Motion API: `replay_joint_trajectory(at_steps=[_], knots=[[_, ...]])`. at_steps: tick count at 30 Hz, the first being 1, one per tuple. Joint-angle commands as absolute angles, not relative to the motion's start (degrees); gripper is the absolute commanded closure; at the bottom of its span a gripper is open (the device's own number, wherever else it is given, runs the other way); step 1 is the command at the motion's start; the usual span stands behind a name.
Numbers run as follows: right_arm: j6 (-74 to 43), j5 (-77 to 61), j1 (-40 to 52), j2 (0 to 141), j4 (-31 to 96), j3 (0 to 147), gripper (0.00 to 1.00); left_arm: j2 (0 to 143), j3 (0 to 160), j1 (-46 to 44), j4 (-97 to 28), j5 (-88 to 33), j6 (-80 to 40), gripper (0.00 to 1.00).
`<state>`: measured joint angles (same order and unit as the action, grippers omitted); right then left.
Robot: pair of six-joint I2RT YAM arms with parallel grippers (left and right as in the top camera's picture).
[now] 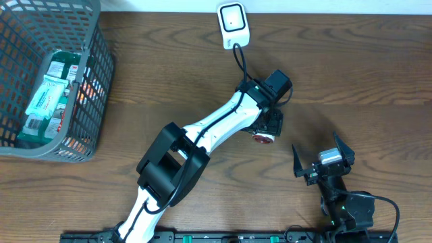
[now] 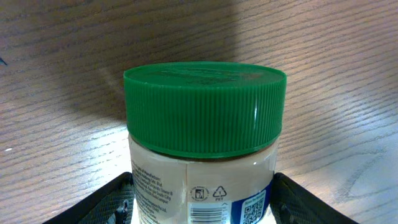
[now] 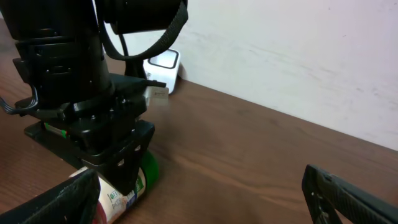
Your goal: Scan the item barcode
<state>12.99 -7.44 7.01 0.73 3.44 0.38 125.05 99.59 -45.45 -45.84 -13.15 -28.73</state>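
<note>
The item is a small jar with a green ribbed lid and a pale label; a barcode shows at its lower edge. My left gripper is opening around the jar, with one black finger at each side. From overhead, that gripper sits at mid-table with the jar's end peeking out below it. The white scanner stands at the far edge, apart from the jar. The jar lies sideways, low over the table, under the left gripper. My right gripper is open and holds nothing.
A grey mesh basket with several packaged goods stands at the far left. A black cable runs down along the left arm. The white scanner stands against the pale wall behind the table.
</note>
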Motion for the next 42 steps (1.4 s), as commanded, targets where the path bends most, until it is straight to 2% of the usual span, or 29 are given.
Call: replay_joint_trajectory(at_steps=[1, 42], knots=[[12.3, -7.1, 7.9, 0.5, 3.7, 0.3, 0.01, 125.4, 98.7, -45.4, -45.7, -12.3, -29.3, 0.31], [12.3, -7.1, 7.9, 0.5, 3.7, 0.3, 0.01, 127.1, 98.0, -47.4, -44.2, -9.3, -29.3, 0.30]])
